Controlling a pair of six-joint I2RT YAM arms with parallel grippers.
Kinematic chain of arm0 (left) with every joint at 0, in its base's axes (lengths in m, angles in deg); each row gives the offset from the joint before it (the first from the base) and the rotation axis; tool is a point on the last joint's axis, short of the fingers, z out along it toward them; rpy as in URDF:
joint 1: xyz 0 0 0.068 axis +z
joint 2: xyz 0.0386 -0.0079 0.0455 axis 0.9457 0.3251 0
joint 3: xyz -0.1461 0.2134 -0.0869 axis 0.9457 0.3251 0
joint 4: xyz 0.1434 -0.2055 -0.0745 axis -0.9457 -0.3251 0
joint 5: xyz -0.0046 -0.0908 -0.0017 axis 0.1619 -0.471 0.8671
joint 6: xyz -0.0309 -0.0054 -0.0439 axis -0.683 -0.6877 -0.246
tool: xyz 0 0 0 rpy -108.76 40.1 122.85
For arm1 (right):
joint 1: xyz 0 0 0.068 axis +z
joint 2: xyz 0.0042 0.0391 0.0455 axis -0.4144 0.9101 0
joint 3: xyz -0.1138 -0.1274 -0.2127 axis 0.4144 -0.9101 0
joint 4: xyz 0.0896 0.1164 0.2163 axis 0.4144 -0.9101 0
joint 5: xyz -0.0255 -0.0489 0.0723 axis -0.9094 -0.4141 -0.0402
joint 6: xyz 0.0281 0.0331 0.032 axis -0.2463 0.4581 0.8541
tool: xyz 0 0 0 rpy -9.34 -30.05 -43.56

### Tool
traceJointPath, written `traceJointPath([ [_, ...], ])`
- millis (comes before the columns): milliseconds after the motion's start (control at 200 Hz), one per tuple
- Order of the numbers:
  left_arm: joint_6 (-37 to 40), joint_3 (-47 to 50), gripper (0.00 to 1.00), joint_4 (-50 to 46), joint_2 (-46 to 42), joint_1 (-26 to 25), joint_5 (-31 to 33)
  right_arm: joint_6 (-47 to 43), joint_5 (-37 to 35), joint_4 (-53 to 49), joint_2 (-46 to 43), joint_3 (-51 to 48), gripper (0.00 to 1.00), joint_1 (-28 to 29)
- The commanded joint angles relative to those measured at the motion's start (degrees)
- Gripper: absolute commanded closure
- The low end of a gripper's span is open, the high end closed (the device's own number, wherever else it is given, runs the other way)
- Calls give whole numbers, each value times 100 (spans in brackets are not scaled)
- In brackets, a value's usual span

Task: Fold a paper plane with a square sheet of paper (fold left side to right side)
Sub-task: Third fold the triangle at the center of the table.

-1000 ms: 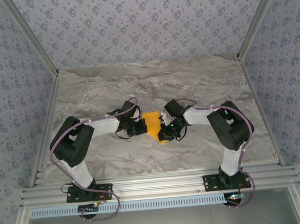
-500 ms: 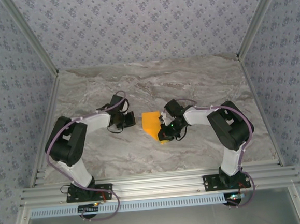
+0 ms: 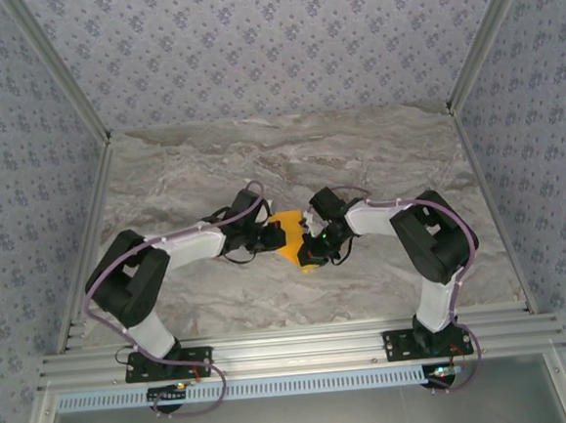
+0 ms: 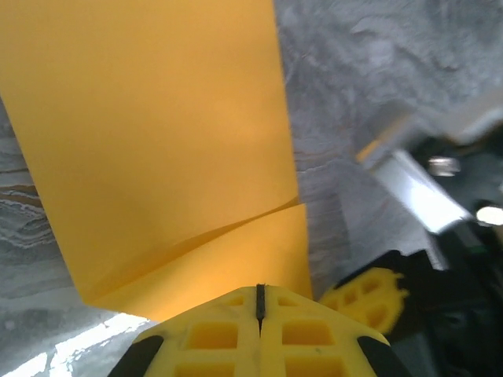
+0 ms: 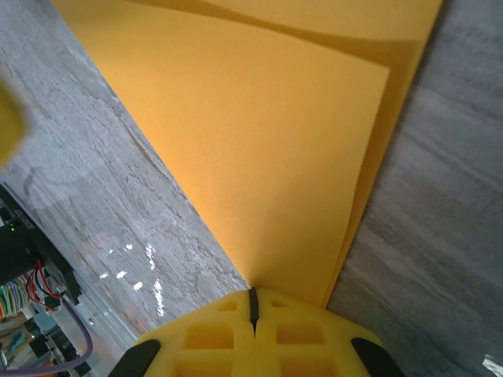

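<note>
No legible txt, labels, brands or nos. Folded paper sheet [image 4: 157, 118] plain, no print. Arm bases [image 3: 167, 363] too small to tell.

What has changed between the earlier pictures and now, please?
The left hand, which had pulled back leftward off the orange paper half a second ago, has swung right again and is still moving, shut, just above its left edge. The right hand stayed shut at the paper's near corner; the paper has not shifted.

This looks like a robotics lab test booth: a marble-patterned table [image 3: 356, 147] boxed in by floral-print panels [image 3: 270, 46] on aluminium framing [image 3: 294, 348], with a left arm [image 3: 160, 270] and a right arm [image 3: 427, 239] bolted along its near edge.
</note>
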Motion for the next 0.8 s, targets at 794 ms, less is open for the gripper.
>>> traceJointPath([
  [794,223,-123,100,-633,749,74,784,84,-678,-929,-567,-992,100,107],
])
